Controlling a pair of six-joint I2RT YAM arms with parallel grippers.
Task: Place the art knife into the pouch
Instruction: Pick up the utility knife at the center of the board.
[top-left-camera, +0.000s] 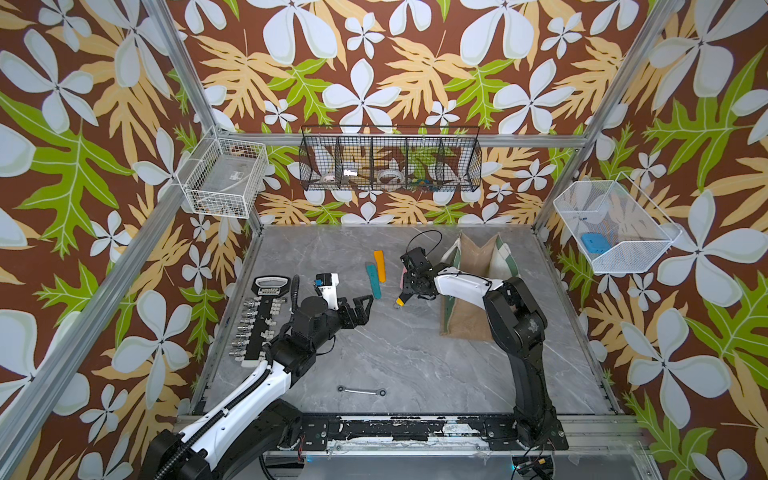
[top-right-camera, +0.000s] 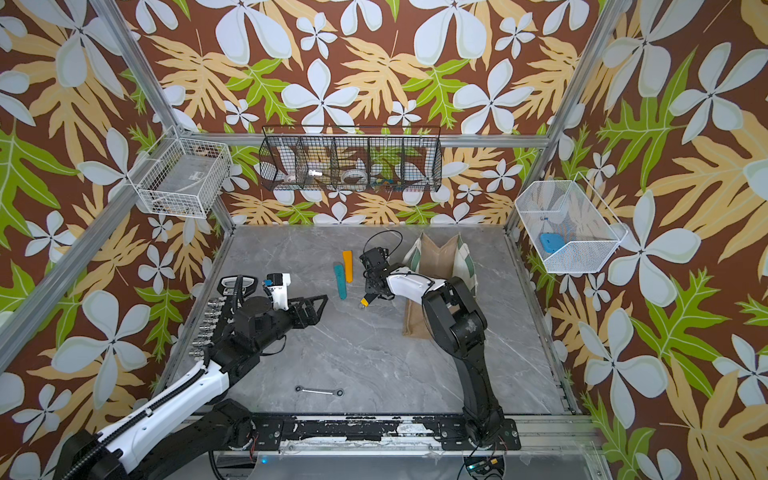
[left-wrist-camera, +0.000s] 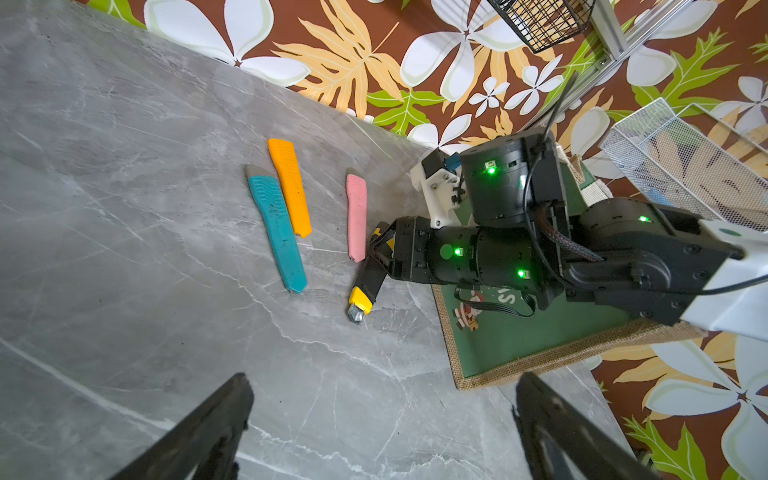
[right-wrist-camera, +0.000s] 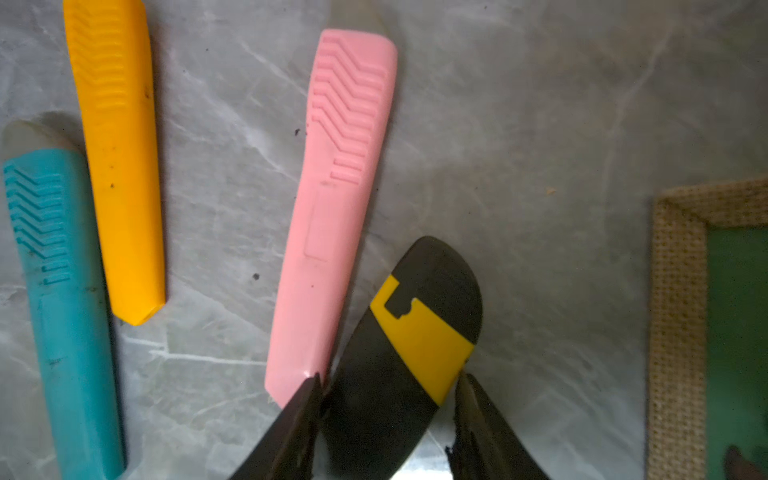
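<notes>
Grasp step: right gripper (right-wrist-camera: 390, 378) jaws straddle black-yellow art knife (right-wrist-camera: 419, 332) on table (top-left-camera: 374, 353), contact unclear; left gripper (left-wrist-camera: 386, 382) wide open. Top view: pouch (top-left-camera: 471, 257) at knife's 3 o'clock. Next: clamp, lift clear of pink knife (right-wrist-camera: 332, 208).

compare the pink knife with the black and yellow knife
The pink knife is one colour; the black and yellow knife has a yellow band. The pink knife has chevron ridges; the black and yellow knife looks smooth. The pink knife lies free; the black and yellow knife sits between the right tool's fingers. Both rest on the table.
</notes>
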